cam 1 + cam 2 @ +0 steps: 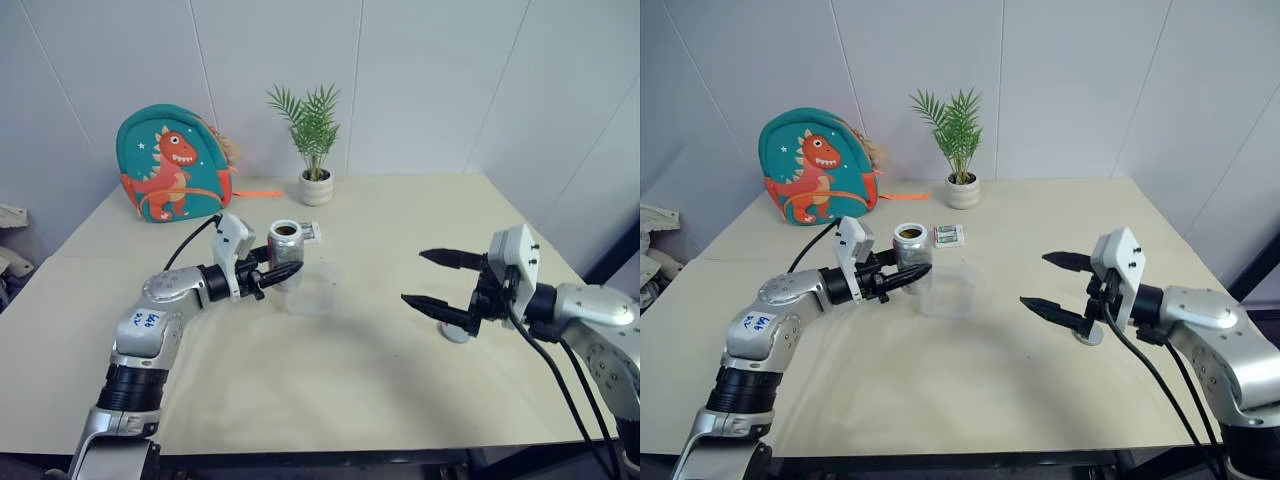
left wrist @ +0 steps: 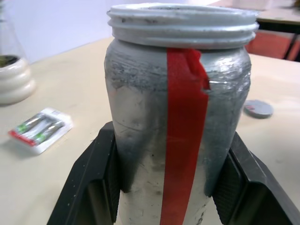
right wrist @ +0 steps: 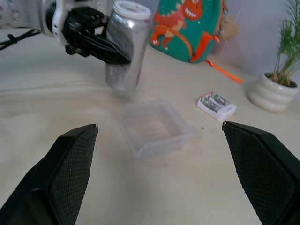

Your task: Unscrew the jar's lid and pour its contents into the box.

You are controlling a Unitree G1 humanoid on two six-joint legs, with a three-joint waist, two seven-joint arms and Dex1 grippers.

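Left gripper (image 1: pixel 283 272): clamped on the jar (image 1: pixel 286 252), held upright above the table (image 1: pixel 330 400), mouth uncapped, over the box's left edge.
Right gripper (image 1: pixel 436 281): fingers spread wide apart, empty, raised near the table's right edge.
Head views, lid (image 1: pixel 457 331): lies flat on the table just under the right gripper.
Head views, box (image 1: pixel 314 290): clear, toward the table's middle; a battery packet (image 1: pixel 311 233) lies behind it, a potted plant (image 1: pixel 316 145) and a dinosaur backpack (image 1: pixel 173 163) along the far edge.
Left wrist view: black fingers (image 2: pixel 101 178) press both sides of the jar, red stripe facing the camera, bare thread on top; the lid rests on the table beyond.
Right wrist view: between the open fingers (image 3: pixel 63 173) sits the box, the jar raised just behind it.
Contents (image 1: pixel 910 232): dark brownish patch seen inside the jar's mouth.
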